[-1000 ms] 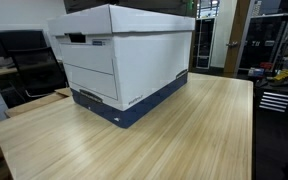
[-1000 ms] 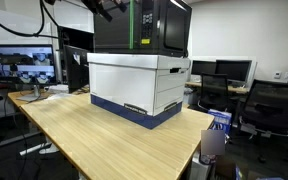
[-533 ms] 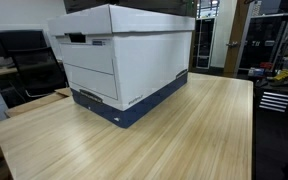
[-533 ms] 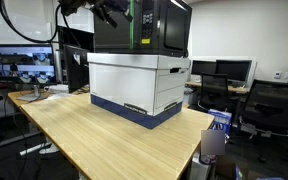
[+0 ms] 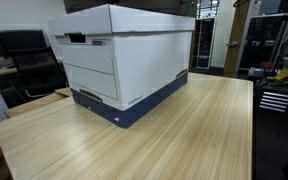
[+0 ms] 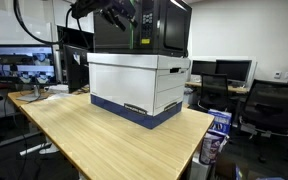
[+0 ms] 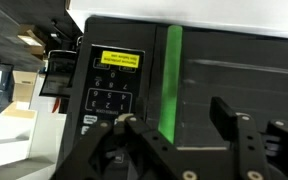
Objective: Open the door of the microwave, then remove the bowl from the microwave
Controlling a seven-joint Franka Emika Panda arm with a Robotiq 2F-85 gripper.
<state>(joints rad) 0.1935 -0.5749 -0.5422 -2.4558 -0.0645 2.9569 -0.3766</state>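
Observation:
A black microwave (image 6: 154,25) stands on top of a white and blue storage box (image 6: 134,85); its door is shut and has a green vertical strip (image 7: 169,80). Its keypad with a yellow label (image 7: 119,60) shows in the wrist view. My gripper (image 6: 119,14) is open and empty, hanging in front of the microwave's front, close to the green strip. In the wrist view the jaws (image 7: 174,125) frame the upper door. The bowl is hidden. In an exterior view only the box (image 5: 124,60) and the microwave's bottom edge show.
The box stands on a long wooden table (image 6: 94,135), also in the exterior view (image 5: 184,130). Monitors (image 6: 22,62) and desks stand behind, office chairs (image 6: 274,105) at the side. A drawer cabinet (image 5: 274,100) stands past the table's edge.
My gripper has moved toward the microwave's front, from up and away at the side to just before the door.

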